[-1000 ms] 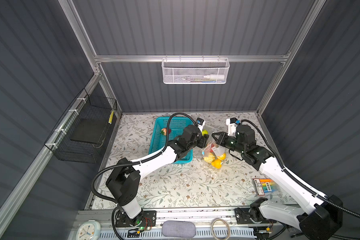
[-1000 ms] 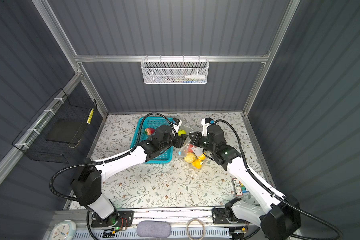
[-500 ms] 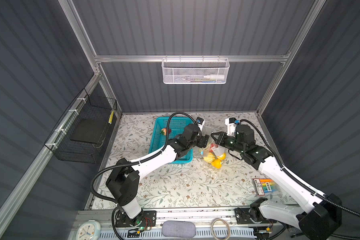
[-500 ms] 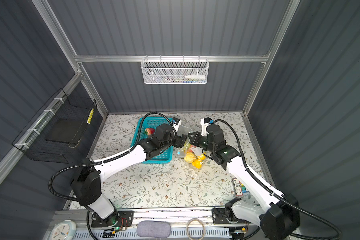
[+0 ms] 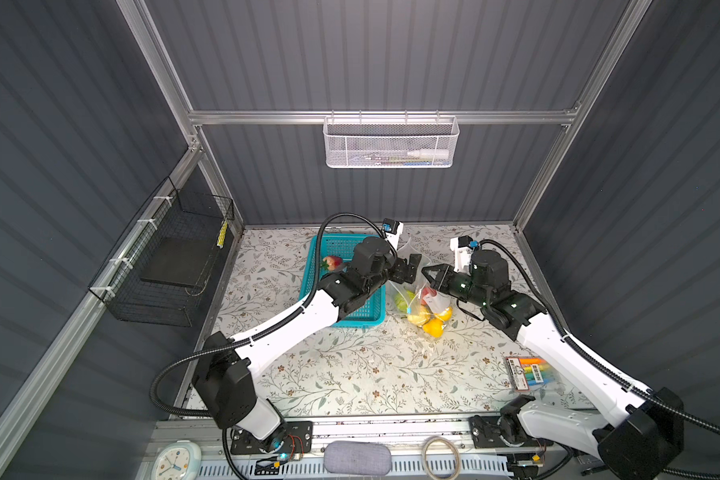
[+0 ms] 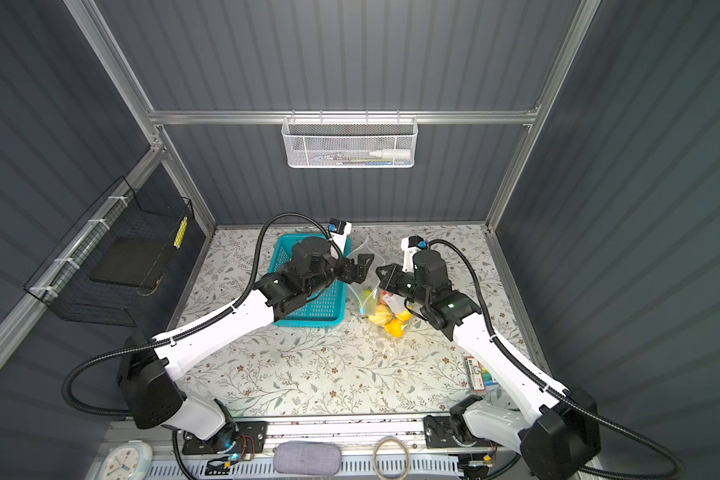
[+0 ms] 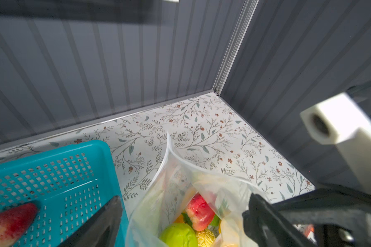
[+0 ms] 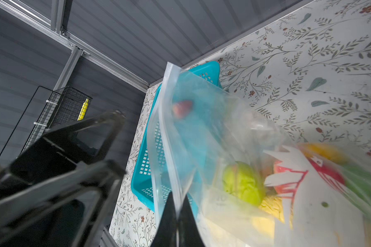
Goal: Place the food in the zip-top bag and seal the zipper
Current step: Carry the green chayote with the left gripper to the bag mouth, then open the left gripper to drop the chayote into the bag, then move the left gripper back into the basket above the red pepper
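Note:
The clear zip-top bag (image 5: 417, 286) (image 6: 364, 266) hangs by its mouth beside the teal basket (image 5: 358, 321). My right gripper (image 8: 177, 197) (image 5: 427, 274) is shut on the zipper strip (image 8: 167, 119) at the bag's rim. Above the open mouth my left gripper (image 7: 184, 197) (image 5: 408, 267) is open, with nothing between its fingers. Inside the bag (image 7: 171, 169) lies food: a red piece (image 7: 199, 211), a green one (image 7: 178, 235) and yellow pieces (image 5: 431, 326). One red food piece (image 7: 9, 220) (image 5: 332, 262) lies in the basket. A small light-blue tab (image 6: 362, 311) shows low on the bag.
A pack of coloured markers (image 5: 528, 372) lies at the right front by the right arm. A black wire basket (image 5: 171, 270) hangs on the left wall and a white mesh basket (image 5: 389, 143) on the back wall. The rear wall stands close behind the bag.
My left gripper has opened wide over the bag mouth, and the yellow-green piece it carried now lies inside the bag. The right gripper keeps its hold on the rim.

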`<state>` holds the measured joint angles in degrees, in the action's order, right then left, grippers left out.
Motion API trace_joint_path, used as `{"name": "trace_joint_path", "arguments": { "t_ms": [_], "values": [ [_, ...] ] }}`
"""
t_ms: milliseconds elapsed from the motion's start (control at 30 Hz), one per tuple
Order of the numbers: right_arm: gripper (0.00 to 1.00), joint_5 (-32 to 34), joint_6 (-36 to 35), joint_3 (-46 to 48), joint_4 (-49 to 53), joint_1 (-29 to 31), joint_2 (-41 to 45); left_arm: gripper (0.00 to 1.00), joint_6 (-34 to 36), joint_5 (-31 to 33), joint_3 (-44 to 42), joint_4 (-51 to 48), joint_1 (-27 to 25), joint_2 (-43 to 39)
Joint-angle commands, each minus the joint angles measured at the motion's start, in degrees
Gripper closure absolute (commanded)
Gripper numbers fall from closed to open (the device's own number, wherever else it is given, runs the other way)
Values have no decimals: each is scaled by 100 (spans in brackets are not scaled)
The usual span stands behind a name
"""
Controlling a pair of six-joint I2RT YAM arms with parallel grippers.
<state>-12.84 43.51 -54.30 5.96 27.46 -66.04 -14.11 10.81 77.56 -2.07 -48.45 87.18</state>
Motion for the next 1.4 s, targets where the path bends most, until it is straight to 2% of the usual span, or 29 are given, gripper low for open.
{"name": "trace_joint_path", "arguments": {
  "t_ms": [0, 167, 333, 533, 733, 867, 1133, 1367],
  "values": [
    [100, 32, -28, 85, -33, -13, 153, 3, 143, 368, 120, -51, 77, -204],
    [100, 62, -35, 100, 1, -14, 153, 1, 269, 396, 28, -199, 619, -328],
    [100, 71, -60, 96, 43, -13, 147, 0, 439, -669, 47, -368, 1673, -194],
    [100, 142, -122, 31, 163, -17, 153, 0, 852, -2059, 778, -1073, 2680, 535],
    [100, 185, -243, -113, 390, -13, 152, 0, 1567, -2875, 1293, -1476, 3288, 1492],
    [100, 188, -290, -135, 454, -14, 153, 0, 1967, -3390, 1904, -2037, 3508, 2316],
    [100, 187, -145, 34, 301, -14, 320, 0, 2634, -2694, 2764, -2734, 3517, 3421],
    [100, 251, -149, 66, 318, -14, 381, 0, 2730, -2235, 2967, -2876, 3517, 3990]
  ]
}}
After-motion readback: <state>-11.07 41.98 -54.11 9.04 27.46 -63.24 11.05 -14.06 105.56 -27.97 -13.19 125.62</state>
